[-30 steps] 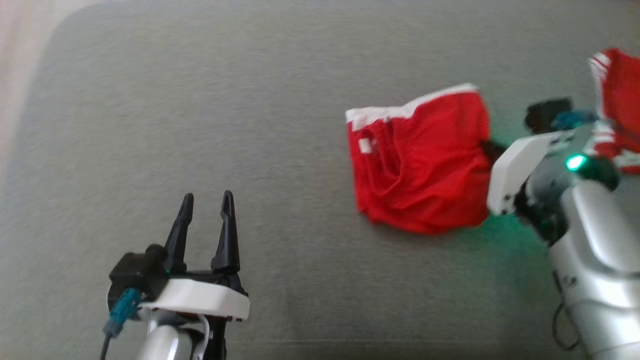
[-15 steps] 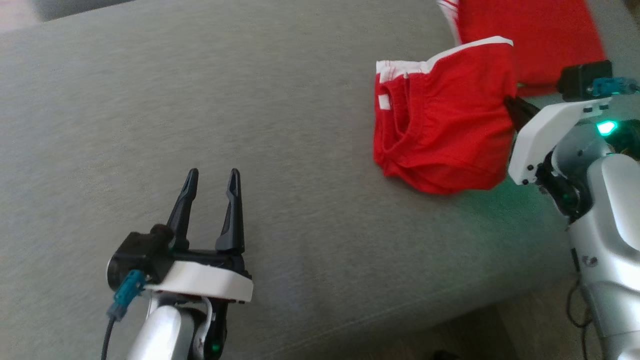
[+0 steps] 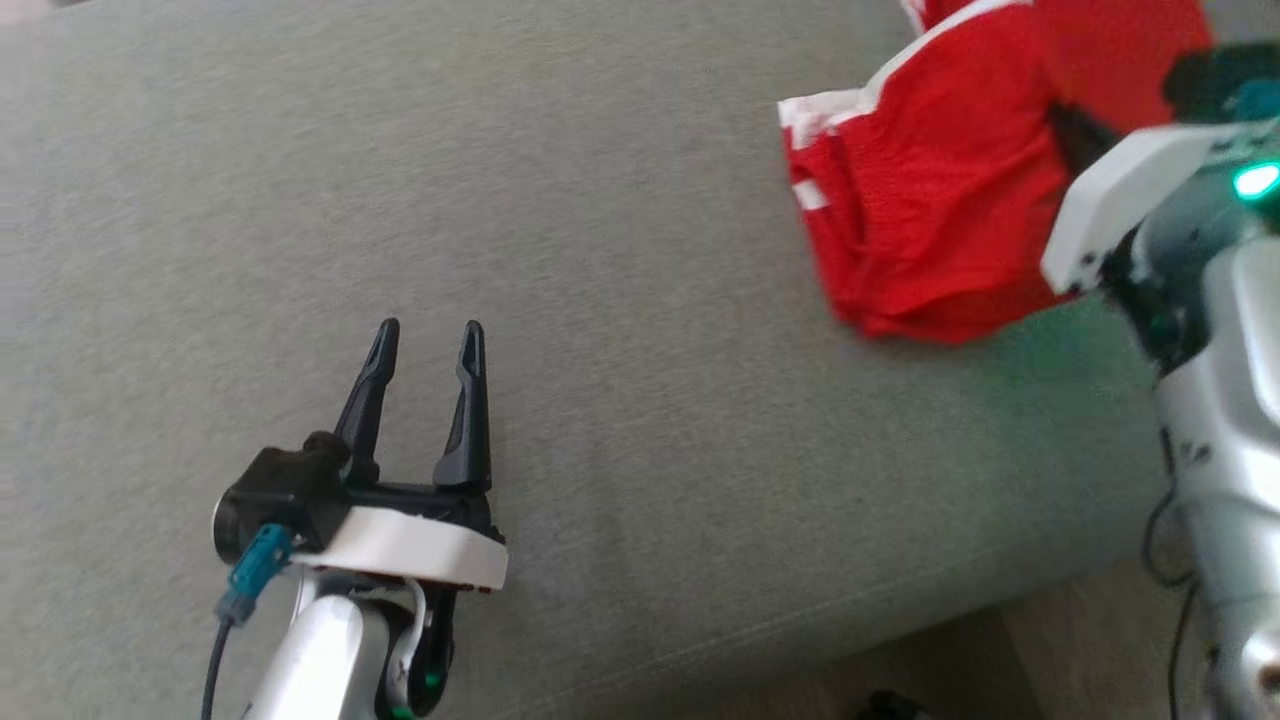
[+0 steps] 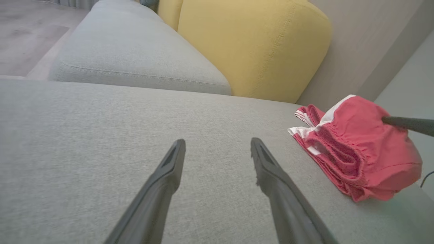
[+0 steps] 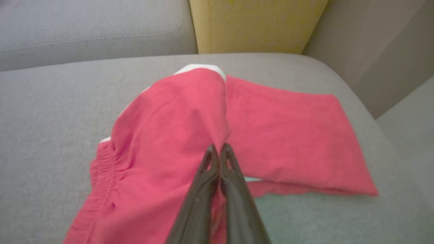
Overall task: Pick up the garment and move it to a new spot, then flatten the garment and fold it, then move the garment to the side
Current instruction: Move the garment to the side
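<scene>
No legible text, label, brand mark, number or sign anywhere in any of the three views.

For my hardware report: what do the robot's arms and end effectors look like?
Both arms are silver-grey with white wrist brackets. The left end effector and right end effector each have two long, dark, tapering fingers. The left wrist carries a teal connector and dark cable; the right, a green light.

grey cushion [image 3: 620,300] lies bare leftward; red garment [image 3: 940,200] crowds its right.
</scene>
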Robot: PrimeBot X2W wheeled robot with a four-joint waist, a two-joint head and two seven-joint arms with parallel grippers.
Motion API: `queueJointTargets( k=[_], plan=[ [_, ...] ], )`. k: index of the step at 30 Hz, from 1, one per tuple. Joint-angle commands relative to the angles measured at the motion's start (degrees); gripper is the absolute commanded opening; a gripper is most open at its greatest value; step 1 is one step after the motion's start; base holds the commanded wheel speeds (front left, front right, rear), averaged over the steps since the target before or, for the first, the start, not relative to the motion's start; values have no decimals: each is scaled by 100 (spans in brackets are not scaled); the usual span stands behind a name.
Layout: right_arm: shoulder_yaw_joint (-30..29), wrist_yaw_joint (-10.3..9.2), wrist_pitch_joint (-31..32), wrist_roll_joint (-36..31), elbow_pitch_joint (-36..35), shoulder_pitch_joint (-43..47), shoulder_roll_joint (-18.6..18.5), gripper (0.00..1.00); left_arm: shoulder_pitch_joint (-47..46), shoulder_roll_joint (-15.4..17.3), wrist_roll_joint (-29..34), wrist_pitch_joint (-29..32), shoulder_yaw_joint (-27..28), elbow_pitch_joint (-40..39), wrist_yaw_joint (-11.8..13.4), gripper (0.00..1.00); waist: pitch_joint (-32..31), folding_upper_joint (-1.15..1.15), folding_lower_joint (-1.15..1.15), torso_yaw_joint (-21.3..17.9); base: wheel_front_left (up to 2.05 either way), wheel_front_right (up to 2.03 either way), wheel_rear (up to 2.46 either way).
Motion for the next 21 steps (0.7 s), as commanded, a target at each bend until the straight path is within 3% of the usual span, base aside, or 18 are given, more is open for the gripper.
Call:
queueJointTargets(
  k=[1,11,18,21],
  plan=[
    [-22,37,-46,-77,-144,-289,-122,0,-146,38,36,-26,154,-165,25,100,-19,0,0,193,0,0,0],
    [-545,37,91,-583,207,-1139,-1068,0,-161,-20,-56,-71,115,-163,57,100,41,0,0,836,0,0,0],
    [-1052,37,-46,-1109,508,-1216,-1302,0,-227,-38,-53,-81,97,-143,39,100,194,0,0,1064,0,0,0],
    [-1008,37,-168,-1380,640,-1162,-1408,0,-255,-43,-43,-83,89,-126,28,100,241,0,0,1125,0,0,0]
  ],
)
